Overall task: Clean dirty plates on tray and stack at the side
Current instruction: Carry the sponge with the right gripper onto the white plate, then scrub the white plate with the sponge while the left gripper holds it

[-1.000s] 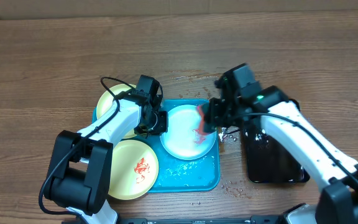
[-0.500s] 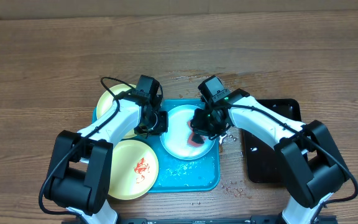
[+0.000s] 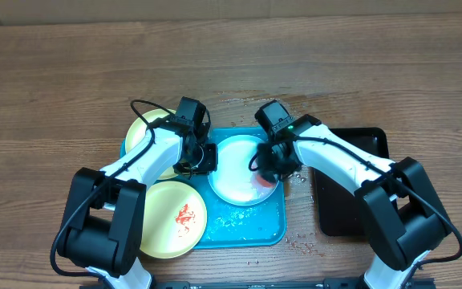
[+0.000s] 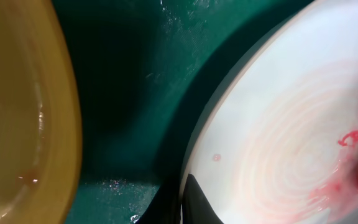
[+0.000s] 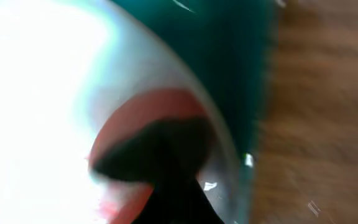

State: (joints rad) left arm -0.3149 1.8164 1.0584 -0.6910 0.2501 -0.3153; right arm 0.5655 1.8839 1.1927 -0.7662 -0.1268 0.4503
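Slipping heads the hazards: the pale plate (image 3: 233,170) is held only at its rim, where the left gripper (image 3: 201,157) appears clenched on it, one finger (image 4: 194,202) lying on the upper face and the other hidden, presumably beneath. A hard sideways scrub from the right gripper (image 3: 265,172), which is closed on a red sponge (image 3: 265,181) pressed to the plate just under its fingertips, could pull the rim out of that pinch or skate the plate across the wet tray (image 3: 247,231). The sponge sits close to the plate's edge on the side away from the left fingers, so a stroke running outward may drop off the lip, tip the plate, or flick water onto the table (image 3: 311,72). A sponge already red may also spread sauce instead of lifting it. The pale plate lies flat in the tray between the two sets of fingers, mostly white, with faint pink rings, a small red fleck (image 4: 350,138) and a pink smear toward the sponge; judged partly cleaned. A yellow plate (image 3: 165,233) with a red smear rests beyond the left fingers, overlapping the tray's edge; another yellow plate (image 3: 144,132), seemingly clean and glossy, lies behind them. The black tray (image 3: 351,210) lies outside the right fingers.
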